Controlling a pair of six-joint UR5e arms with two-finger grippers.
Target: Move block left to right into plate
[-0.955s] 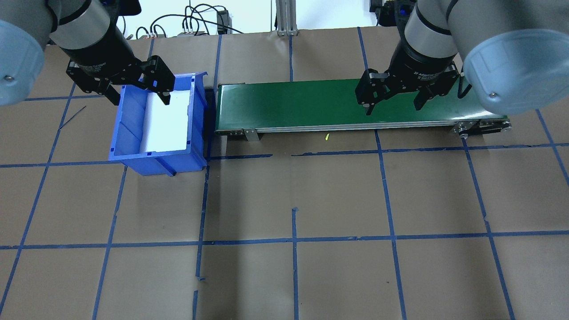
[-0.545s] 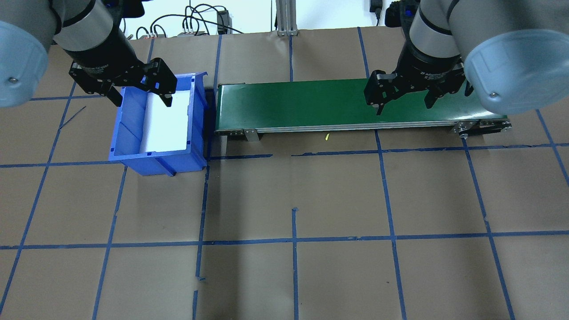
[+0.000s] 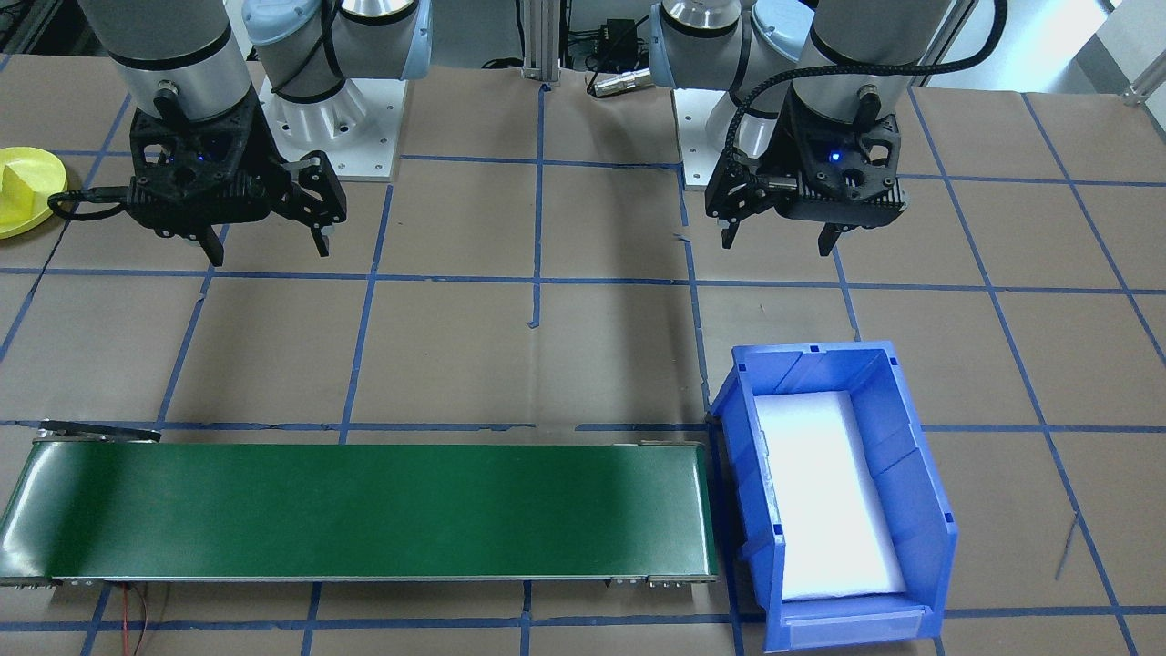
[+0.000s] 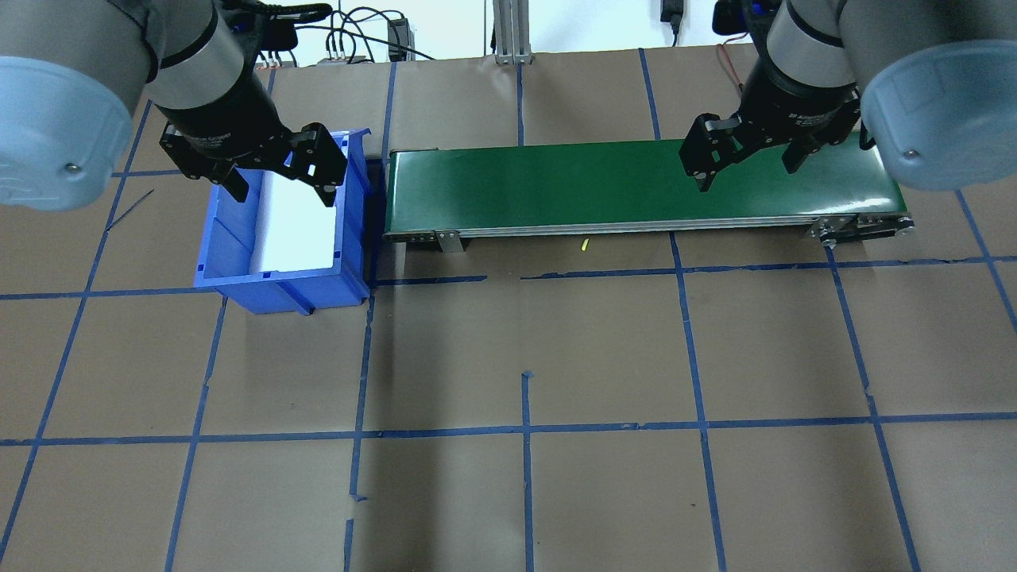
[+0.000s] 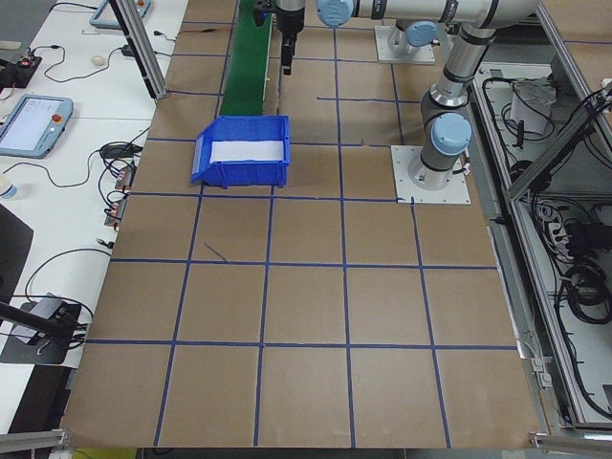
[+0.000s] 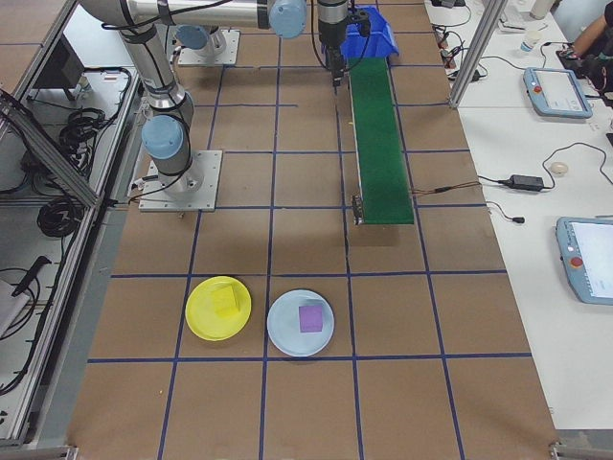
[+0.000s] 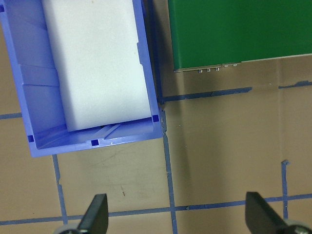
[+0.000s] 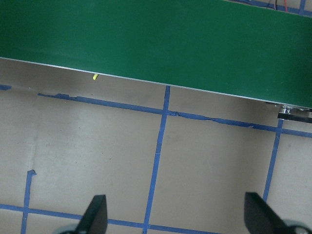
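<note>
Where the frame edge cuts it, plate (image 3: 20, 196) with yellow block (image 3: 18, 180).

**Colours on my table**

My table (image 4: 604, 349) is brown with blue tape lines (image 4: 524, 429). The belt (image 4: 628, 187) is dark green. The bin (image 3: 920, 510) is blue, white inside. My plate (image 6: 218, 309) is yellow. My grippers (image 4: 278, 171) are black.

Brown table (image 4: 604, 357) — blue tape grid (image 4: 524, 429)
</note>
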